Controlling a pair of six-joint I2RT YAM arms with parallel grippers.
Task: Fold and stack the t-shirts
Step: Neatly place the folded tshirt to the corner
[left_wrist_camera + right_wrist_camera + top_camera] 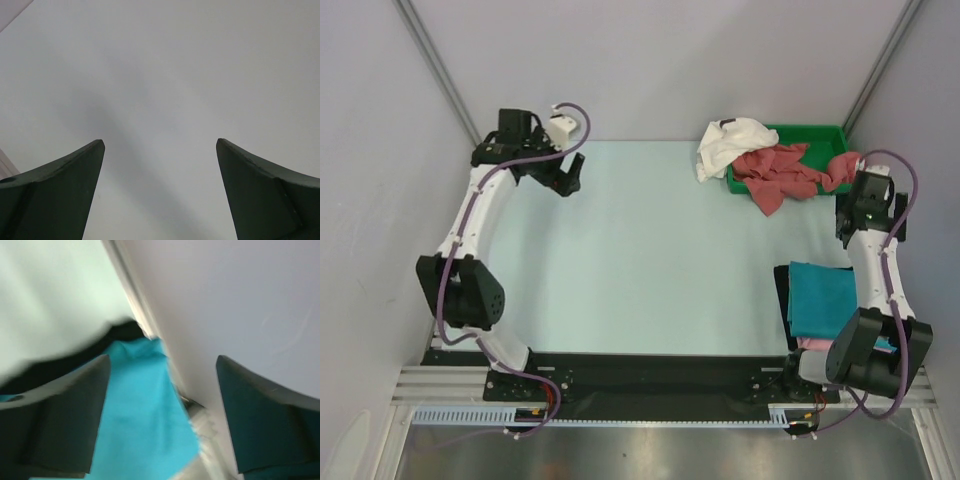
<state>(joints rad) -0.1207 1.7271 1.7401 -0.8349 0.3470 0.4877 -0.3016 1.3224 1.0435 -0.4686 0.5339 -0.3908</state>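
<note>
Teal t-shirt (822,298) is stacked; right hand (844,228) and left hand (570,177) are spread, empty; dusty-red t-shirt (776,176) should be grasped next.

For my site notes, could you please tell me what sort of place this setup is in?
Probably a lab test cell: plain grey walls enclose a pale table, with a green tray holding crumpled t-shirts.

The view is blurred. The right hand (163,360) has its two dark fingers (65,410) spread wide apart, holding nothing. Below them lies a smooth teal-blue cloth t-shirt (140,420) with a black strip (122,332) along its far edge. It rests on the pale green tabletop (50,290), close beside a plain grey wall (240,295).
</note>
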